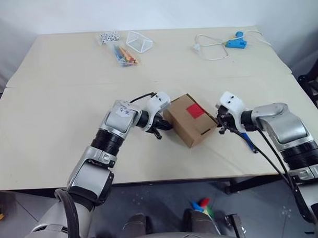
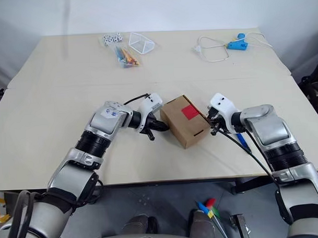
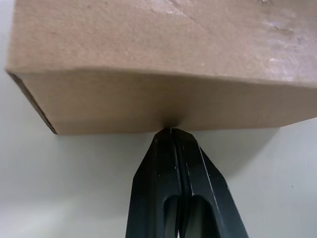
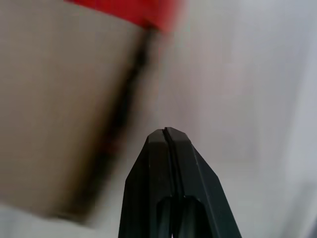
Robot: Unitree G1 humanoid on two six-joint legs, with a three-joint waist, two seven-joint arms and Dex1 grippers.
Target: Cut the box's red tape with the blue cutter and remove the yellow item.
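While two silver-and-black arms reach in from either side, the box (image 1: pixel 190 119), a small brown carton of matte cardboard with crisp folded edges, sits near the middle of the pale, smooth worktop (image 1: pixel 54 107). Its top carries the red tape (image 1: pixel 194 110), a bright glossy square lying across the flap seam; a tuck slot shows as a dark line on the side facing the right arm.

Bent at the elbow and angled downward, the left arm brings the left tool (image 1: pixel 164 124) against the carton's near left wall. Its two black fingers are pressed together with nothing between them, and in the left wrist view their joined tip (image 3: pixel 171 131) touches the cardboard near the bottom edge, leaving a slight dimple.

On the opposite side, the right tool (image 1: pixel 221 128) slopes down toward the carton's right corner. Its fingers are likewise pressed together and hold nothing; whether the tip touches the cardboard cannot be told.

Just behind the right wrist, the blue cutter (image 1: pixel 248 140), a slim stick, lies flat on the worktop, partly hidden by the arm and its black cable.

Along the far edge rest a bag of coloured pencils (image 1: pixel 125 55), a clear wedge-shaped container (image 1: pixel 139 41) and a light-blue gadget (image 1: pixel 233 41) with a looped white cord.
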